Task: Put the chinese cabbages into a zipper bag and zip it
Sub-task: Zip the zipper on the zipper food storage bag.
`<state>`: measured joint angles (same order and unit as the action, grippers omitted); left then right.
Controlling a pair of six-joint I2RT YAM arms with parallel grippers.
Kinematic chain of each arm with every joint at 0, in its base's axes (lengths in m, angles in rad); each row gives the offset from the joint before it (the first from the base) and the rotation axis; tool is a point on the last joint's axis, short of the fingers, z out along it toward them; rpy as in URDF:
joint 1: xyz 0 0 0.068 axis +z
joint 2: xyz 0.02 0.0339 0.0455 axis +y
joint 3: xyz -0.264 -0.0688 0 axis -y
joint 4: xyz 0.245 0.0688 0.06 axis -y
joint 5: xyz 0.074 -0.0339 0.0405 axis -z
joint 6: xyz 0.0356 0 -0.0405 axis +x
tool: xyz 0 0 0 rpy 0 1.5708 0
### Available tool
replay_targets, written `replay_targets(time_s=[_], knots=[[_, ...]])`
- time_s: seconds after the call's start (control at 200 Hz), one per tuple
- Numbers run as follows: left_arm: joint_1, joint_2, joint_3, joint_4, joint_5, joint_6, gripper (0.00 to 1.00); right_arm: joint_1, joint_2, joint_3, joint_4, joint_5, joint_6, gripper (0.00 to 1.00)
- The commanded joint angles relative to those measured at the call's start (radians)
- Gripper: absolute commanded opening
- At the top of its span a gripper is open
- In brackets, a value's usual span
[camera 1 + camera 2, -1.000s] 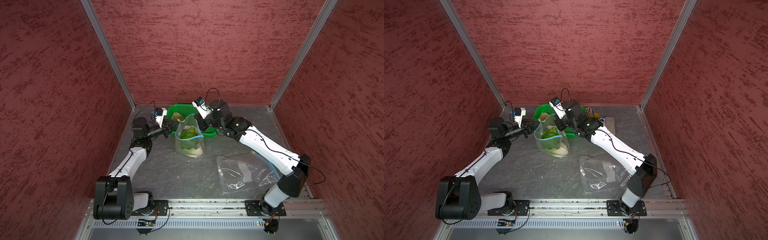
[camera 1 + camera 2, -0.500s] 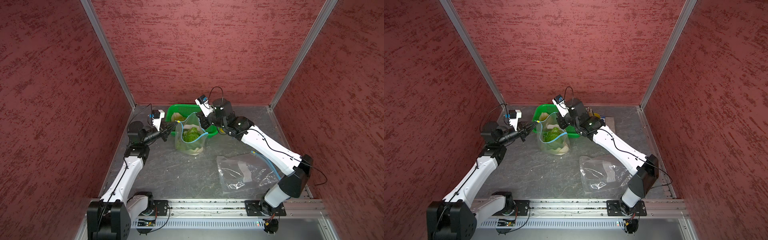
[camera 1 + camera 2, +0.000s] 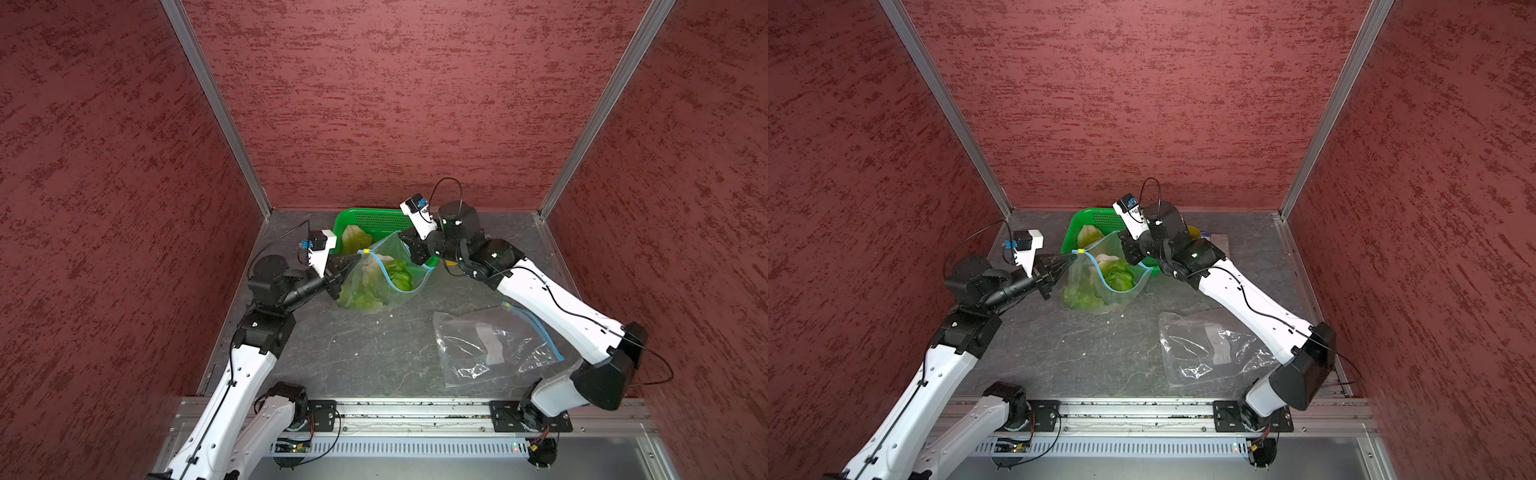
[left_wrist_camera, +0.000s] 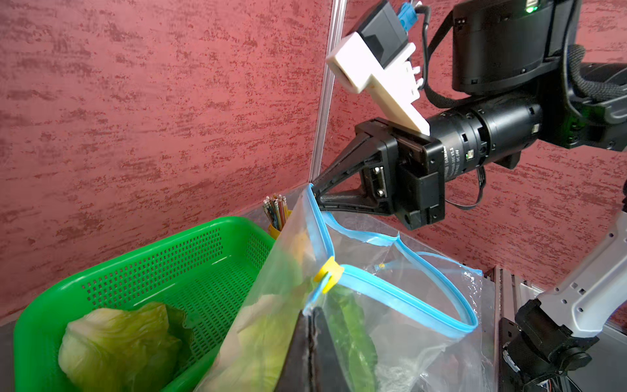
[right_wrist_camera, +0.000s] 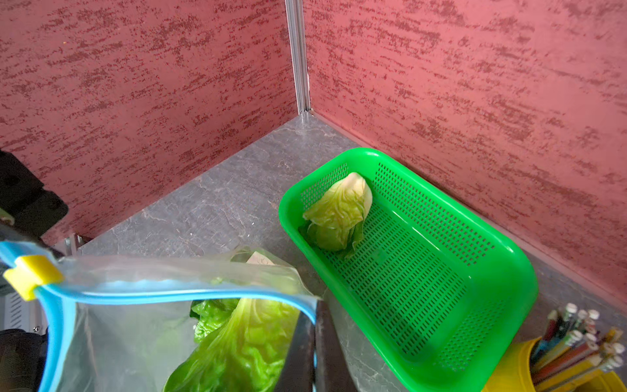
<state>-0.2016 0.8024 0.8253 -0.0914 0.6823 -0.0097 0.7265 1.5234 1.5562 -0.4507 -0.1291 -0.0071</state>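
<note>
Both top views: two crinkled light-green chinese cabbages sit inside clear plastic zipper bag w/ blue zip track, mouth gaping, standing on grey surface; third cabbage lies in green perforated plastic basket just behind; left end effector pinched on bag rim beside yellow slider, right end effector clamped partway along back rim.
</note>
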Motion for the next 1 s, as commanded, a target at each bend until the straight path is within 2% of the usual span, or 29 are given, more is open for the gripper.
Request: replay_targets(time_s=[0.0,0.11,0.265,0.386,0.611,0.741,0.997], knots=[[-0.008,0.003,0.031,-0.080,-0.051,0.028,0.00,-0.009,-0.028,-0.034,0.066,-0.025,0.032,0.06],[-0.020,0.010,0.044,-0.092,-0.053,0.035,0.00,-0.009,-0.037,-0.036,0.061,-0.037,0.024,0.09],[-0.045,0.019,0.063,-0.106,-0.052,0.059,0.00,-0.009,-0.092,-0.046,0.080,-0.052,0.008,0.23],[-0.053,0.025,0.087,-0.125,-0.049,0.073,0.00,-0.009,-0.112,-0.036,0.081,-0.084,-0.019,0.27],[-0.056,0.037,0.123,-0.161,-0.042,0.117,0.00,-0.001,-0.098,0.006,0.129,-0.310,-0.138,0.37],[-0.059,0.047,0.142,-0.180,-0.038,0.144,0.00,0.019,-0.043,0.057,0.116,-0.396,-0.230,0.38],[-0.062,0.052,0.144,-0.178,-0.035,0.163,0.00,0.031,0.061,0.139,0.057,-0.456,-0.338,0.39]])
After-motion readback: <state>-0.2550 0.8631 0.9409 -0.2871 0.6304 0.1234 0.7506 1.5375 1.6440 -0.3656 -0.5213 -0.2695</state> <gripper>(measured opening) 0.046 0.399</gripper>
